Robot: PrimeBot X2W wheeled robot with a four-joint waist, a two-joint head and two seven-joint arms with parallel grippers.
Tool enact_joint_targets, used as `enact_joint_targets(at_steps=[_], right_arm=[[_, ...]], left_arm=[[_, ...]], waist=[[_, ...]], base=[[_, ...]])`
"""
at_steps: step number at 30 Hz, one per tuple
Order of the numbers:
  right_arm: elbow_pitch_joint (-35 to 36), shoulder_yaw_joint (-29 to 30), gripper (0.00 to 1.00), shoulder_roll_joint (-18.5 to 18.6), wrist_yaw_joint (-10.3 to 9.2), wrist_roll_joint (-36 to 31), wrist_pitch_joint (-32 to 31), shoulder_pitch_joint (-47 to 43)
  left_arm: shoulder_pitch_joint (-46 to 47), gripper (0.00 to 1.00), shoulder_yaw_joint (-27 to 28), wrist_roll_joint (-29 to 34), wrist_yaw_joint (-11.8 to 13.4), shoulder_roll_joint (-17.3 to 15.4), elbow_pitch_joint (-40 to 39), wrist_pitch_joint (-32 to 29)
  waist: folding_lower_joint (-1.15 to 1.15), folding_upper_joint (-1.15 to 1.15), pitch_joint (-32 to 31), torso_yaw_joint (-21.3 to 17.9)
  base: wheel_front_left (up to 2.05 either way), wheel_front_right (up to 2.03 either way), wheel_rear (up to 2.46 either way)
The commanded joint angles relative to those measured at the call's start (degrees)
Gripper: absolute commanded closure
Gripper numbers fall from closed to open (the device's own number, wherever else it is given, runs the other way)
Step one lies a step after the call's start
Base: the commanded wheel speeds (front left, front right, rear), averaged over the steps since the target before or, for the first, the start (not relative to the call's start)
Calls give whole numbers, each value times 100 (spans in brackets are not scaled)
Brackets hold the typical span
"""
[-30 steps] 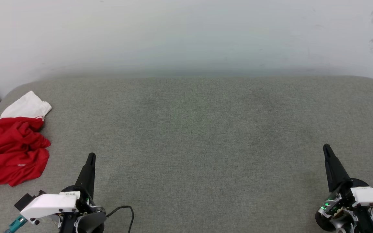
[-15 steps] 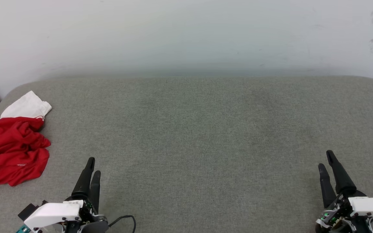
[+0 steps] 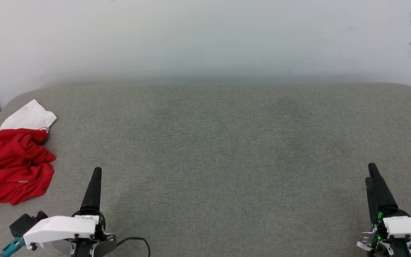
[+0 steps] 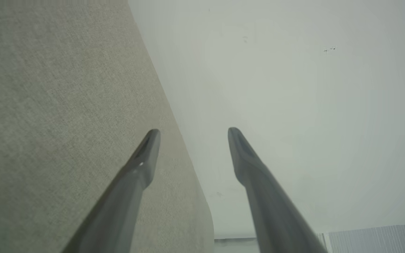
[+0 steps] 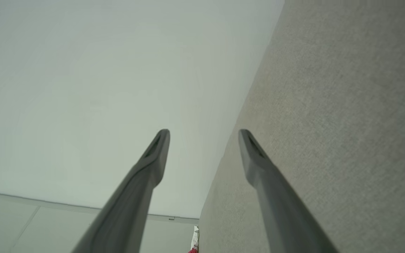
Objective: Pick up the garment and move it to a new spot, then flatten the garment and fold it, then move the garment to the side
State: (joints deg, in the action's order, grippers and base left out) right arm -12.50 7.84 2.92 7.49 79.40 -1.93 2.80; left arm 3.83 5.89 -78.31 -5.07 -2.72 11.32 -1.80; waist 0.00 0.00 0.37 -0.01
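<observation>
While garment point(image 3: 13, 166) lies crumpled at left end of counter point(image 3: 219, 150), left tool point(image 4: 193, 135) spread, empty, right tool point(image 5: 204, 135) spread, empty.

One crumpled red-and-white garment point(image 3: 11, 167) on show, two claws, left claw point(image 3: 96, 174) and right claw point(image 3: 370, 172), one grey surface point(image 3: 227, 142), one wall point(image 3: 205, 35)

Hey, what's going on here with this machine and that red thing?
A two-armed robot faces a grey fabric-covered surface. A crumpled red T-shirt with white sleeves lies at the surface's left edge, untouched. The left gripper and right gripper are both open and empty near the robot's side, apart from the shirt. The pick-up has not yet begun.
</observation>
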Motion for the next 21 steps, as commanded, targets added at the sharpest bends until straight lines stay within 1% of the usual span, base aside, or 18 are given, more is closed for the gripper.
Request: enact_joint_targets(at_steps=[1, 10, 16, 21], right_arm=[[169, 13, 0, 5, 0, -204, 57, 36], [629, -85, 0, 4, 0, -1514, 273, -100], [864, -192, 0, 3, 0, -2289, 406, -198], [981, -257, 0, 3, 0, -2849, 511, -290]], left_arm=[[53, 0, -22, 227, 40, -15, -159, 45], [-32, 0, -288, 1571, 356, -16, -464, 262], [-81, 0, -426, 2302, 531, -23, -516, 392], [-115, 0, -526, 2780, 664, -47, -570, 496]], waist=[[0, 0, 1, 1], [0, 0, 14, 6], [0, 0, 28, 8], [0, 0, 37, 12]], base=[[0, 0, 0], [0, 0, 0], [0, 0, 0], [0, 0, 0]])
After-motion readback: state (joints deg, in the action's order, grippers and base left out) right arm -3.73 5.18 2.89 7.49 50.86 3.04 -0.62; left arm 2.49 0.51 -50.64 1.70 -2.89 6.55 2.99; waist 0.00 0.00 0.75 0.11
